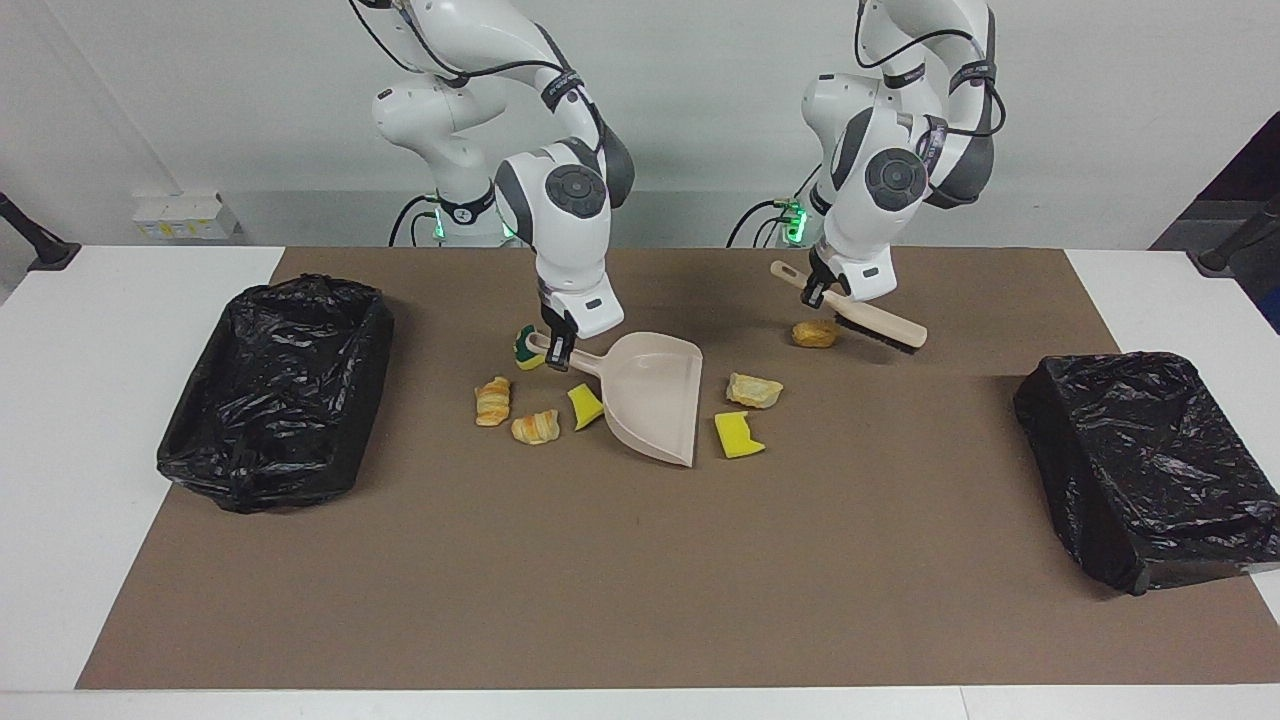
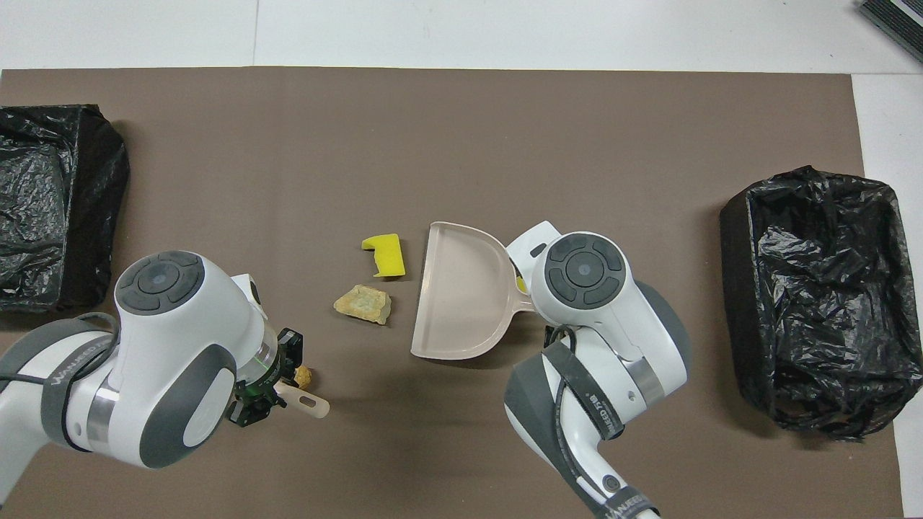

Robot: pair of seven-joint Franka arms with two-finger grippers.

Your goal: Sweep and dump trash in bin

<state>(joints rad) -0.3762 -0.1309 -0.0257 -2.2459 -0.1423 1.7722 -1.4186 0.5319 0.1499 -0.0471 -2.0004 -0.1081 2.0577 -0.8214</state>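
Left gripper (image 1: pixel 822 290) clamped on brush (image 1: pixel 880 325) over a bread lump (image 1: pixel 815 334), right gripper (image 1: pixel 556 352) gripping dustpan (image 1: pixel 655 395) handle — trash (image 1: pixel 738 434) beside it.

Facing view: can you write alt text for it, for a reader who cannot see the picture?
The left gripper holds a beige brush over a tan lump, while the right gripper grips the handle of a beige dustpan resting among scattered trash on a brown mat. A black-lined bin sits at each end.

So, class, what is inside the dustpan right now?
Nothing visible: the dustpan tray looks bare in both views. The right gripper grips its handle, and that arm covers the trash beside it from above.
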